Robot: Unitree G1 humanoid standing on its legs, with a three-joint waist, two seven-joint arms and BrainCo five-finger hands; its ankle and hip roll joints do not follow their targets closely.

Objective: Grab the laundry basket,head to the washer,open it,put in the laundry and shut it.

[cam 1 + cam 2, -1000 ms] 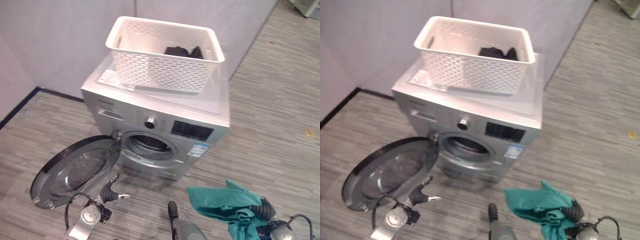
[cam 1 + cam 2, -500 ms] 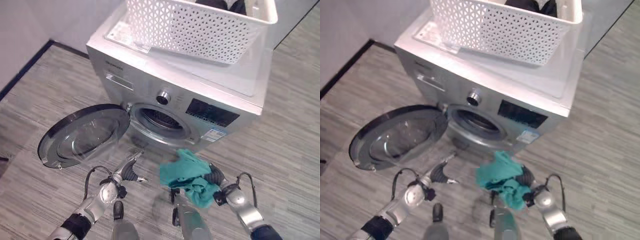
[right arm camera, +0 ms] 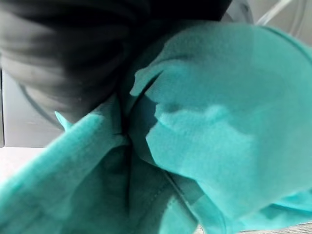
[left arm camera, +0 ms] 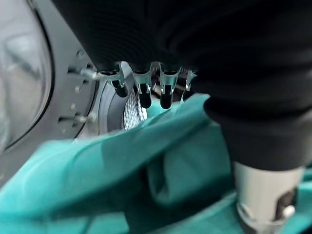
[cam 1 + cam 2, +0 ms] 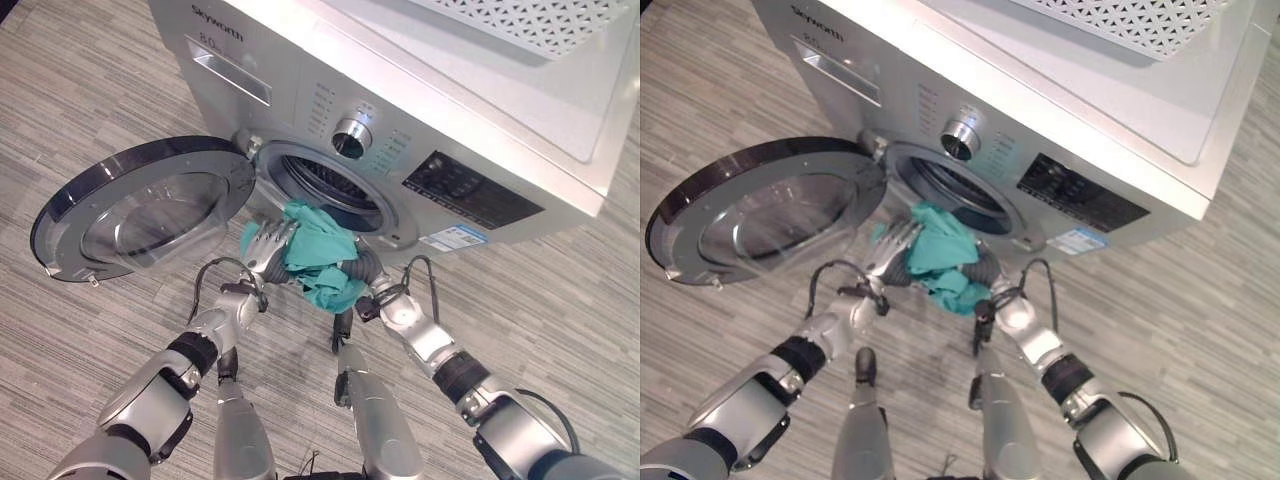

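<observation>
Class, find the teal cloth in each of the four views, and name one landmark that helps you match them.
Left eye view: teal cloth at centre, between both hands, just below the drum opening.
Right eye view: at centre, below the same opening.
Left wrist view: across the lower half.
Right wrist view: across most of the picture.
Shared landmark: the drum opening.

One washer (image 5: 420,120) is standing on the floor, with one round door (image 5: 140,205) hanging open, one knob (image 5: 351,137) sitting on its front panel and one dark display (image 5: 470,190) showing beside that knob. One white basket (image 5: 540,20) is resting on the washer's top, and one teal cloth (image 5: 318,250) is bunching at the drum opening. Two robot hands are showing: one left hand (image 5: 268,248) and one right hand (image 5: 365,270).
</observation>
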